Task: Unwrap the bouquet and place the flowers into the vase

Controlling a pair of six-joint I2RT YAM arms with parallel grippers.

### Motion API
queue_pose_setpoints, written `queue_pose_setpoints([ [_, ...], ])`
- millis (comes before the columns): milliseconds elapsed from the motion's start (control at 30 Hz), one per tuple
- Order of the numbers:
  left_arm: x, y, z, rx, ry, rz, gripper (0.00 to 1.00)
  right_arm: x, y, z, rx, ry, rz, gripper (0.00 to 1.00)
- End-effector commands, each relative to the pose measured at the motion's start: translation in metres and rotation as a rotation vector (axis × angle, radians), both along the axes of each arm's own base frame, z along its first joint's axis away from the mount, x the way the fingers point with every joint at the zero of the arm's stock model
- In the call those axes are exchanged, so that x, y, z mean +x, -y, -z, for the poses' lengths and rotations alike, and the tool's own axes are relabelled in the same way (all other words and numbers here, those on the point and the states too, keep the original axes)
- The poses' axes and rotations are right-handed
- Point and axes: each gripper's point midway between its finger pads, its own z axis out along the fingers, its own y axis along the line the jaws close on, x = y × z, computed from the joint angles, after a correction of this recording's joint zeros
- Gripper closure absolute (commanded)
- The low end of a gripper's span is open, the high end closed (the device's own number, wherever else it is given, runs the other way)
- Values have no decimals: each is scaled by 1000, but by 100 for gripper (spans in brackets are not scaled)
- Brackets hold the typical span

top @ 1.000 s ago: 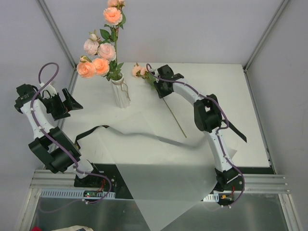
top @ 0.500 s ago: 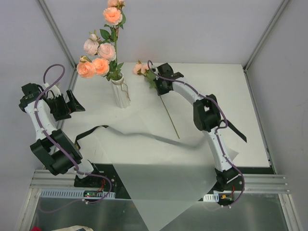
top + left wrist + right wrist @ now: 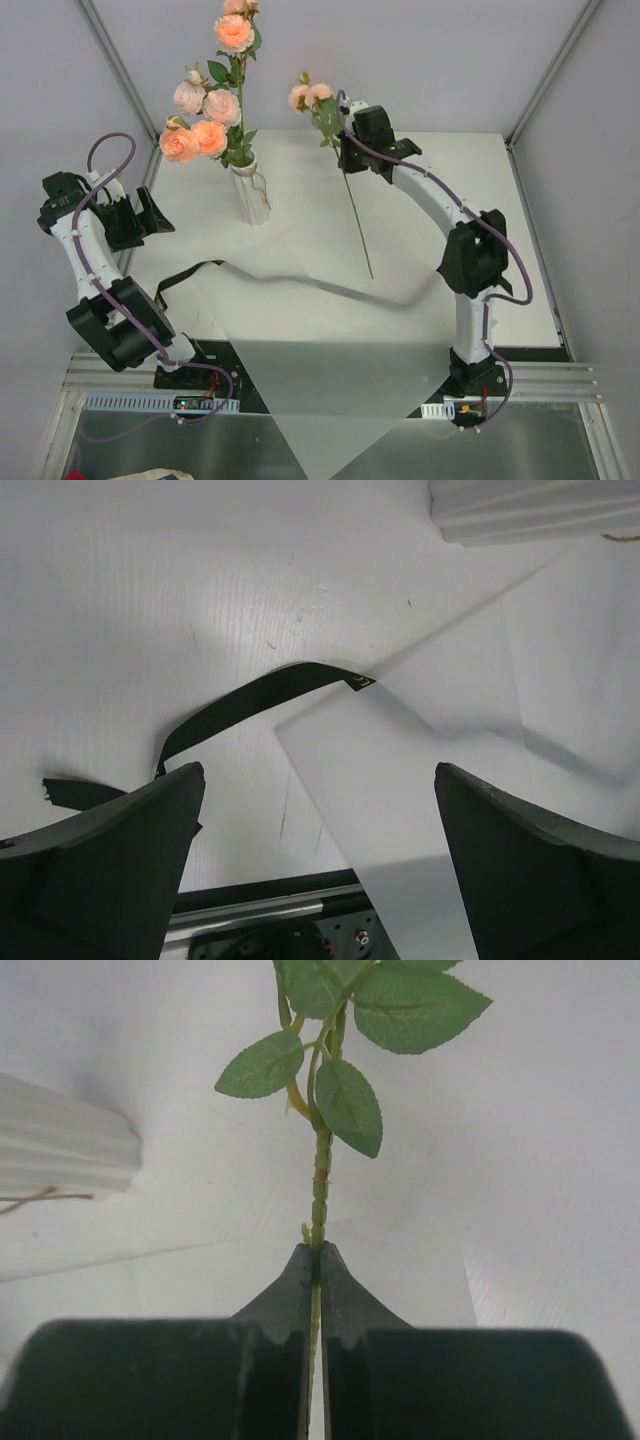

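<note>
You are holding one flower stem (image 3: 357, 215) in the right gripper (image 3: 316, 1250). Its jaws are pinching tight on the stem just below the leaves, and the two peach blooms (image 3: 310, 96) are standing up and to the right of the vase (image 3: 250, 196). The long bare end is slanting down toward the front and right, away from the vase, over the white paper (image 3: 330, 370); you cannot tell whether its tip is touching.

The vase is already carrying several flowers (image 3: 210, 110), so its small mouth is looking crowded. The left gripper (image 3: 150, 213) is hanging wide apart and empty to the left of the vase, looking down on the black ribbon (image 3: 260, 695).

Here is what you are risking. The stem is thin and gripped high, so it is likely to swing or twist between the narrow fingertips as you carry it. The tip has a long way to rise before it clears the mouth. If it catches the rim, the wire handle (image 3: 40, 1198) or the standing flowers, it could tip the vase, since nothing is bracing it.
</note>
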Motion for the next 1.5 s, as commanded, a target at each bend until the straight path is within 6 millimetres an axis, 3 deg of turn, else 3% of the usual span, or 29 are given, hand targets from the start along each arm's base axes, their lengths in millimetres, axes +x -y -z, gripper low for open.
queue_pose_setpoints([
  [0,-2,3,-22,38,48,17,1,-17,2,-49,54,30,19,99],
  [33,-3,3,-21,39,47,19,1,-27,5,-27,25,-23,24,99],
  [100,-4,6,-21,30,48,26,1,-40,6,-5,12,-71,21,99],
  [133,-4,6,-21,29,50,27,1,-52,11,22,-10,-128,29,99],
  [167,-3,6,-19,24,46,29,1,-58,12,31,-23,-146,27,99],
  [300,-2,6,-20,20,48,28,1,-71,17,59,-60,-188,50,99],
  [567,1,8,-31,15,78,28,1,-72,15,85,-147,-225,60,99],
  [633,1,8,-34,17,83,33,1,-70,12,93,-174,-261,37,91],
  [667,1,8,-35,19,87,35,1,-70,11,96,-181,-279,28,82],
  [700,1,8,-36,22,86,35,1,-77,14,112,-220,-337,24,67],
  [733,0,7,-36,27,87,36,1,-69,10,104,-217,-323,20,63],
  [800,0,8,-36,26,86,35,1,-71,12,114,-250,-353,20,54],
  [1133,2,11,-47,12,115,41,1,-66,20,122,-299,-366,32,52],
  [1267,1,11,-44,18,108,43,1,-64,20,129,-301,-379,25,57],
  [1467,0,8,-44,32,100,33,1,-64,17,142,-301,-404,26,77],
])
